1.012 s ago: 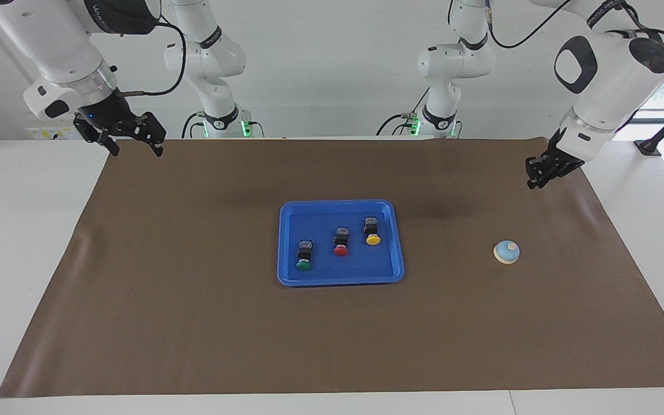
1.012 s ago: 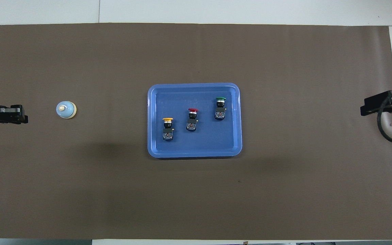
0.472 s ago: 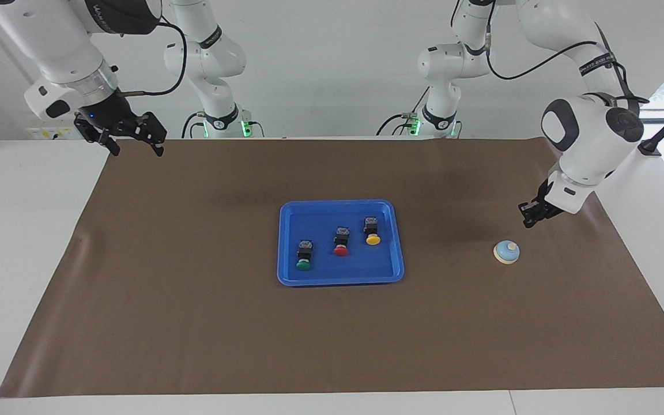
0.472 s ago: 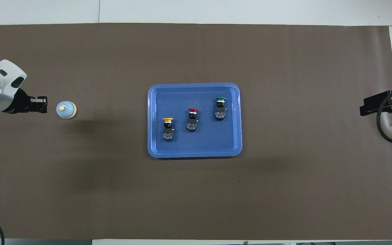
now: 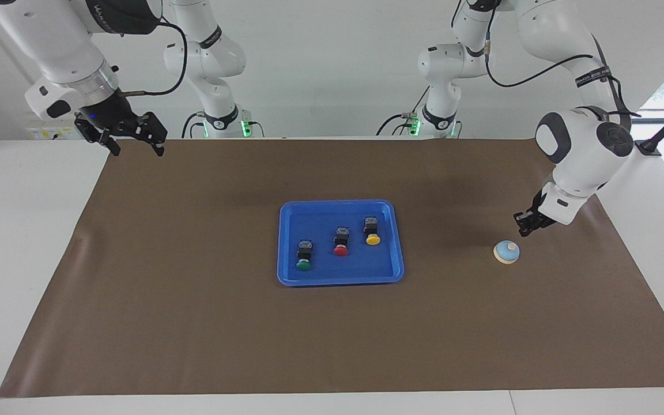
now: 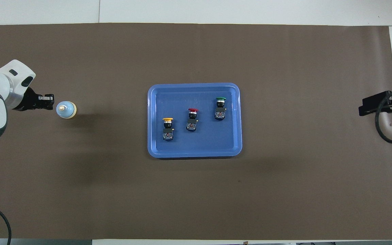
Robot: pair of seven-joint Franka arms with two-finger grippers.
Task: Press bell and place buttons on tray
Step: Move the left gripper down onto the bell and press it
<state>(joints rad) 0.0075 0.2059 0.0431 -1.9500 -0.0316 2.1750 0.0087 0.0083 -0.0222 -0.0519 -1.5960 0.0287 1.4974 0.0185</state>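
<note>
Facing view: a brown mat (image 5: 193,317) covers most of the white bench (image 5: 21,230). At the mat's centre lies the tray (image 5: 387,268), a flat, bright blue rectangle with rounded corners and a raised rim. On it three buttons, each a black blocky body with a round domed cap, form a slanting row: the yellow button (image 5: 372,231) nearest the robots and toward the left arm's end, the red button (image 5: 340,242) in the middle, the green button (image 5: 304,256) farthest from the robots and toward the right arm's end. The bell (image 5: 506,252), a small light-blue dome with a cream base rim and cream knob, stands on the mat well apart from the tray, toward the left arm's end of the bench. The left gripper (image 5: 521,231), fingertips pressed together and holding nothing, hangs just above the mat close beside the bell, not touching it. The right gripper (image 5: 135,148) waits raised over the middle of the mat's edge at the right arm's end, its fingers spread wide and empty. Overhead view: the tray (image 6: 153,149) sits mid-mat with the yellow button (image 6: 167,128), red button (image 6: 192,119) and green button (image 6: 220,108) in the same diagonal. The bell (image 6: 66,110) shows its cream knob at the dome's top; the left gripper (image 6: 50,102) points at it from the bench's end. The right gripper (image 6: 374,105) shows at the mat's edge.
</note>
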